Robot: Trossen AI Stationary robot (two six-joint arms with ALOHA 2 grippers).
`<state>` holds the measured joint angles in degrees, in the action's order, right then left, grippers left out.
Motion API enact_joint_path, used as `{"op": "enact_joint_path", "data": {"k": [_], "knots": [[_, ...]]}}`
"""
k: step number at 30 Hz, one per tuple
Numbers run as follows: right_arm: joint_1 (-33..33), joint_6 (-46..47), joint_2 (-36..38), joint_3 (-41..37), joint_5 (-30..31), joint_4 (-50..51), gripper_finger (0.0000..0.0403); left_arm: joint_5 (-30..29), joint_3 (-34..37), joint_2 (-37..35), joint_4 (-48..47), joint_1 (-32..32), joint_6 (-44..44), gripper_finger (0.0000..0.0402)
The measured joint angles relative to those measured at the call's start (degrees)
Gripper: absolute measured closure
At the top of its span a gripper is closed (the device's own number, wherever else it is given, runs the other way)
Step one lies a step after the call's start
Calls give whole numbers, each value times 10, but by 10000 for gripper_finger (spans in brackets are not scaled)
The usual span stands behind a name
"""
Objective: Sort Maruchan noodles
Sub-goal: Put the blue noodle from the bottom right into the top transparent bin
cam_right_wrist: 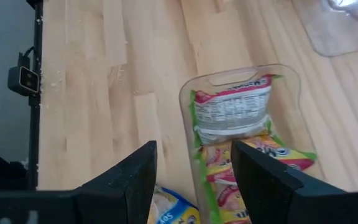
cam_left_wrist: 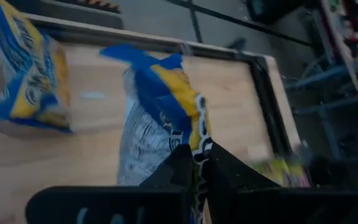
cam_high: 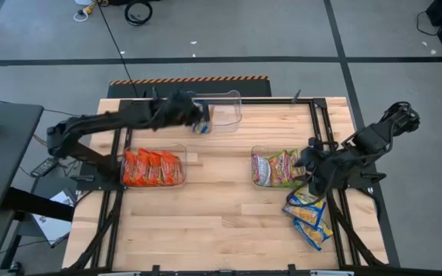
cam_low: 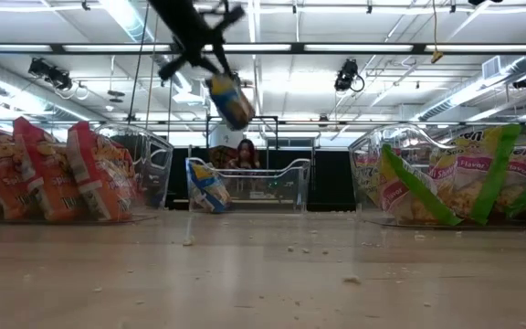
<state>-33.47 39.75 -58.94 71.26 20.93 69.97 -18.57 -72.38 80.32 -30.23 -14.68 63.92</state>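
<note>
Left claw (cam_high: 199,123) pinching a blue-and-yellow packet (cam_high: 202,127), hanging long-axis down beside the clear bin (cam_high: 232,98).
Bin lies just rightward, one packet inside; right claw (cam_high: 311,186) gapes, empty, over loose packets (cam_high: 310,217).

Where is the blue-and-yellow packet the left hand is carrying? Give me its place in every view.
High view: blue-and-yellow packet hangs at the left hand, beside the clear bin at the table's far edge.
Low view: top centre, in the air above that bin.
Left wrist view: centre, pinched between the fingers.
Right wrist view: not in it.
Shared landmark: the clear bin, except in the right wrist view.
</note>
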Motion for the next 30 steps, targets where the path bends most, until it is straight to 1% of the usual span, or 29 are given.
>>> {"op": "enact_joint_path", "data": {"k": [2, 5, 8, 11, 15, 18, 23, 30], "knots": [[0, -8, 11, 0, 0, 8, 192, 27, 0, 22, 2, -46, -5, 377], [4, -21, 29, 0, 5, 13, 192, 55, 0, 64, 5, -96, -2, 377], [12, -39, 44, 0, 7, 13, 192, 72, -8, 109, 29, -125, 8, 377], [22, -62, 54, 0, 13, 13, 192, 73, -48, 163, 25, -144, 3, 377], [34, -88, 61, 0, 17, 13, 192, 73, -115, 235, -44, -164, -16, 377], [43, -89, 65, 0, 22, 13, 192, 73, -145, 277, -91, -179, -16, 375], [48, -91, 64, 0, 35, 13, 192, 73, -157, 306, -88, -191, -16, 367], [52, -120, 61, 0, 26, 22, 180, 68, -157, 311, -92, -190, -25, 360]]}}
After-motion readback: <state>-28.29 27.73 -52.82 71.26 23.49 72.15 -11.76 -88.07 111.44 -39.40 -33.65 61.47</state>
